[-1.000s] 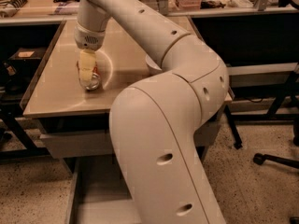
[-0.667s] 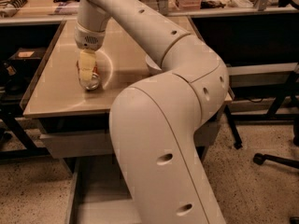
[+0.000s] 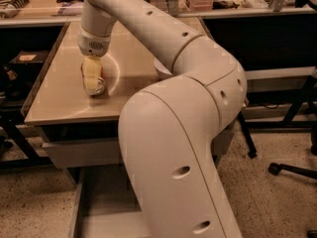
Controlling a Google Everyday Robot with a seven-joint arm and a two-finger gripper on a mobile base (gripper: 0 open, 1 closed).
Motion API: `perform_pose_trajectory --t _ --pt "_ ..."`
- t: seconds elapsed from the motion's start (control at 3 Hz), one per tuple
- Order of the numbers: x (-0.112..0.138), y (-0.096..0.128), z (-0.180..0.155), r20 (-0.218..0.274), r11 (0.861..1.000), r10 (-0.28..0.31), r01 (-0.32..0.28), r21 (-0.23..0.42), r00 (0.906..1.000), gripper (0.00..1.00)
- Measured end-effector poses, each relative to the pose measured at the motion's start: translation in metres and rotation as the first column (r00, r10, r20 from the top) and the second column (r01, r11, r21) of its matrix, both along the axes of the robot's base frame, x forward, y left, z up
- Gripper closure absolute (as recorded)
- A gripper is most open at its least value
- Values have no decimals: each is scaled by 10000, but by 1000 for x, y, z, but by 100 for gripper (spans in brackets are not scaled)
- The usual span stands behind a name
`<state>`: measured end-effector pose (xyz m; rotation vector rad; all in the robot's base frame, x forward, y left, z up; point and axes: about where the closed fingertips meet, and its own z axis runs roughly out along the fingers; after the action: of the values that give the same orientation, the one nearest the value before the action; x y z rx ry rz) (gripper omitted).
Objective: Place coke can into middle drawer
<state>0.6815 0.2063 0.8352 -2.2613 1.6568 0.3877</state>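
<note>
**Pincer holds at the can, drawer waits open below**

No change from a second ago: the pincer (image 3: 93,79) sits in the same spot over the left half of the tan tabletop (image 3: 54,103), and nothing on the surface has shifted. It is still open around the small red coke can (image 3: 101,77), with a pale yellow finger (image 3: 91,73) laid across the can's front and red showing on either side of it.

The can rests on the tabletop, well to the left of the round white bowl (image 3: 116,76). Its long axis runs up and down in the view, in line with the pincer, with a silver end at the bottom, touching the surface. Whether it stands fully upright or leans, I cannot tell.

Down low, the wide shallow grey metal middle drawer (image 3: 101,202) is pulled out under the tabletop's front edge. The big cream-coloured robot arm (image 3: 198,133) fills the foreground and covers the drawer's right part. A closed grey drawer front (image 3: 81,152) sits just above it. A black chair base (image 3: 292,170) stands on the speckled floor at right.
</note>
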Motion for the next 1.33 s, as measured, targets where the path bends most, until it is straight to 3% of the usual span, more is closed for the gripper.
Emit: perform_pose_trajectory --t 0.33,1.33 --pt "0 0 0 1 10000 4 -4 -5 10000 18" --pt "0 0 0 1 10000 3 -3 -5 10000 88"
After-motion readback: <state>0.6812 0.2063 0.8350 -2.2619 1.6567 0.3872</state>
